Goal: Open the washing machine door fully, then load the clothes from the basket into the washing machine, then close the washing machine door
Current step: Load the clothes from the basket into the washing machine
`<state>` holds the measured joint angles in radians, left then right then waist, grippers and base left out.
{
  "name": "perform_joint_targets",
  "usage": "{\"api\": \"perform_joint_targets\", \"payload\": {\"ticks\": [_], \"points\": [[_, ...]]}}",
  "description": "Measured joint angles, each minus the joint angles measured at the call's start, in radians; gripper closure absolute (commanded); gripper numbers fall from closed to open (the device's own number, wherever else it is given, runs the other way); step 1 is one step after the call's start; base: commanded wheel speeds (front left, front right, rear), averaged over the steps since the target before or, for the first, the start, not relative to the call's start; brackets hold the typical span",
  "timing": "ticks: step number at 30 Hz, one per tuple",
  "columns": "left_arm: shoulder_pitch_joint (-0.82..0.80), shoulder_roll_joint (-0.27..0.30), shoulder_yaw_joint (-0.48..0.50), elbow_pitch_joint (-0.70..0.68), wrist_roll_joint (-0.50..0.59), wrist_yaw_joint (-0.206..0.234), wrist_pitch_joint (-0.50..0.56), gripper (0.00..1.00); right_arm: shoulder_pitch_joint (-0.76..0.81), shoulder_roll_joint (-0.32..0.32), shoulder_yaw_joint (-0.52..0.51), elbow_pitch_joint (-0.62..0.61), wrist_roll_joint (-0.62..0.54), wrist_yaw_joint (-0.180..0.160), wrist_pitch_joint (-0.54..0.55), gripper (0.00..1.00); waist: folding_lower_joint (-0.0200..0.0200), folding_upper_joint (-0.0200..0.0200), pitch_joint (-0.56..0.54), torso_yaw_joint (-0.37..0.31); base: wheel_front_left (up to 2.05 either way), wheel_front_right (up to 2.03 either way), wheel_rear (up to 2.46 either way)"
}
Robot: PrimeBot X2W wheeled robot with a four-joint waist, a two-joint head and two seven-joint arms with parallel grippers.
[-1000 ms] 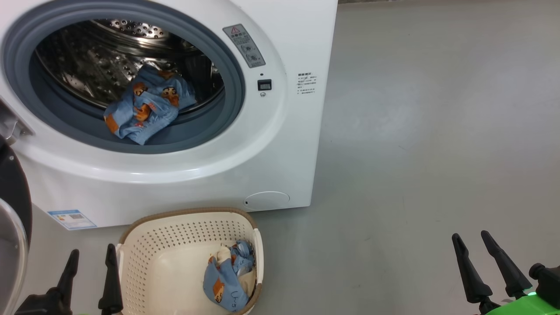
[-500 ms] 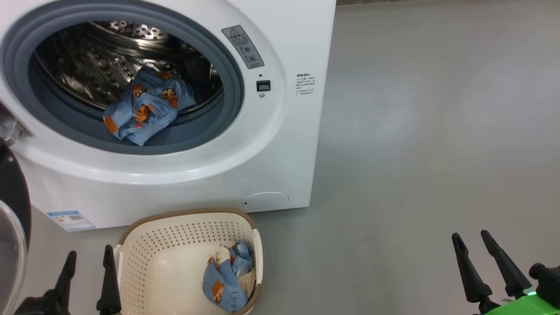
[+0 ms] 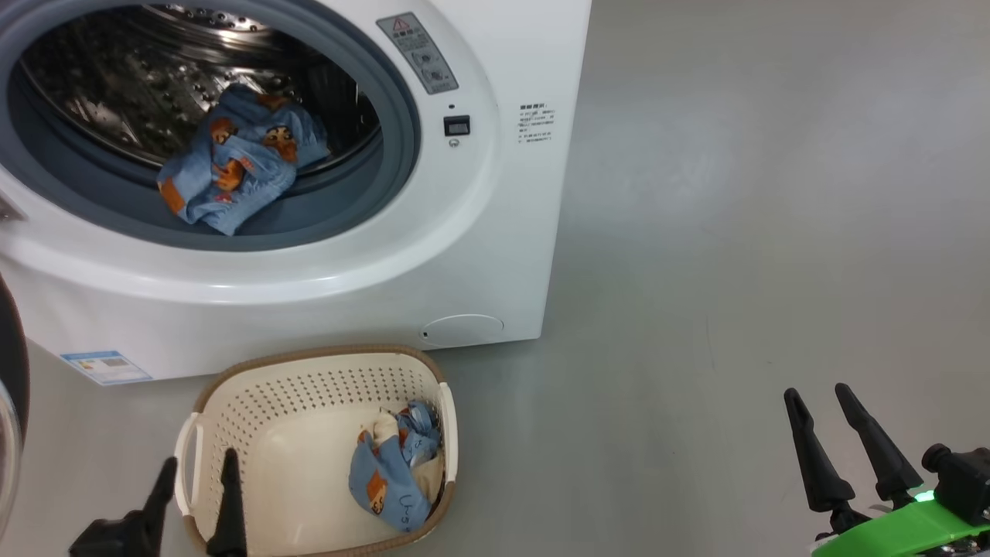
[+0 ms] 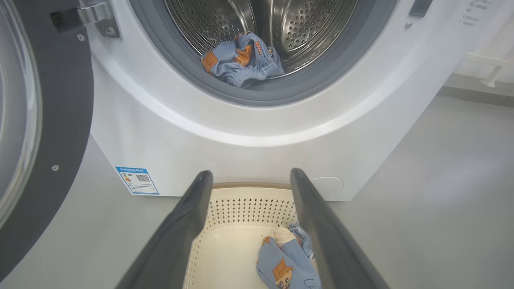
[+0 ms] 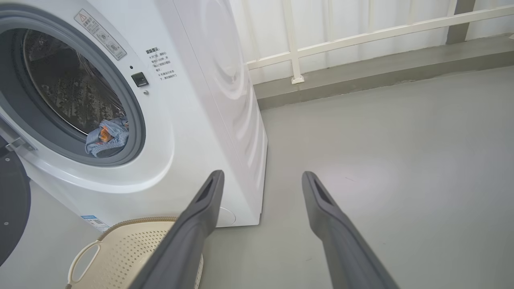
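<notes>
My fingers (image 3: pixel 230 510) are open, empty; the clothes (image 3: pixel 387 483) at the basket's (image 3: pixel 309 356) 3 o'clock look soft and light, so I'd pinch the top

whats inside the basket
The basket holds one crumpled bundle of clothes, light blue with bear prints and some cream, against its right wall. The rest of its visible bottom is bare. Anything under the bundle is covered.

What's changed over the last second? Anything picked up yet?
The head camera has dipped, so the whole scene sits higher. The left gripper has edged right, from beside the basket to overlapping its left rim in the head view, open and empty. Nothing was taken or let go. Unchanged: the right gripper open, some clothes in the basket, more in the washing machine, the washing machine door open.
</notes>
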<state>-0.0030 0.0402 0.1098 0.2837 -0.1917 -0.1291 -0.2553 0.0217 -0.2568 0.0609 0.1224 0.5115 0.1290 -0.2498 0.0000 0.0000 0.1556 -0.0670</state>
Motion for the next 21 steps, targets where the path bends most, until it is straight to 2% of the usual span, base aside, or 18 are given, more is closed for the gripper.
{"api": "perform_joint_targets", "payload": {"ticks": [7,15,21], "points": [[-0.087,-0.002,-0.025,0.147,-0.028,0.0,0.0,0.0,-0.036,0.008,0.001,-0.006,-0.006,0.0,0.0,0.0,0.0001,0.0,0.05,-0.005,0.0,0.0,0.0],[-0.235,-0.002,-0.098,0.31,-0.062,0.0,0.0,0.0,-0.087,0.013,0.002,-0.016,-0.009,0.0,0.0,0.0,0.0,0.0,0.124,-0.009,0.0,0.0,0.0],[-0.352,0.013,-0.193,0.447,-0.083,0.0,0.0,0.0,-0.14,0.021,0.008,-0.025,-0.018,0.0,0.0,0.0,0.0,0.0,0.189,-0.011,0.0,0.0,0.0]]}}
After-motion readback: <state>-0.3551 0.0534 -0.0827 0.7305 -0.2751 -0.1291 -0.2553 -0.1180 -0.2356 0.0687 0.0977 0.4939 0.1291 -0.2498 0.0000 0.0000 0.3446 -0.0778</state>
